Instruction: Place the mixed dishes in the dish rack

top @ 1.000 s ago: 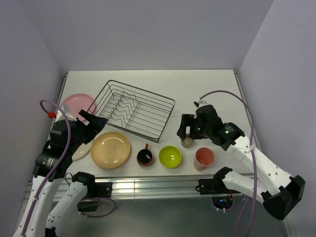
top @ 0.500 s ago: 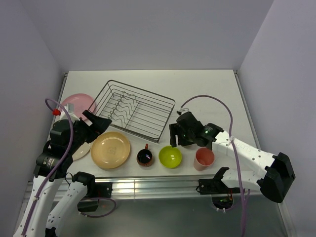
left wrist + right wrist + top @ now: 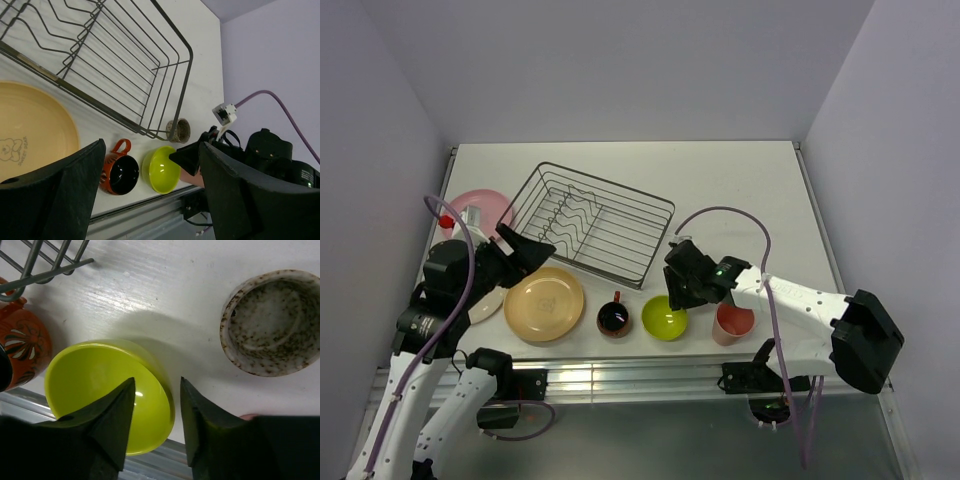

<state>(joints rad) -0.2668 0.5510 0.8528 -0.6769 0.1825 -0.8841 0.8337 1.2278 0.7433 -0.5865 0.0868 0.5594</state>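
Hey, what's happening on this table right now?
A two-armed robot is loading dishes into the dish rack, which holds nothing yet. The right gripper is down at the lime-green bowl, its jaws apart on either side of the rim, not clamped. The left gripper hangs open and empty by the rack's near corner, beside the tan-orange plate.

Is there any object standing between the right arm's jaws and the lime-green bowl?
Nothing visible does. The jaws of the right arm straddle the rim of the lime-green bowl, one inside and one outside. The speckled grey-beige cup stands apart at one side, the red mug at the other.
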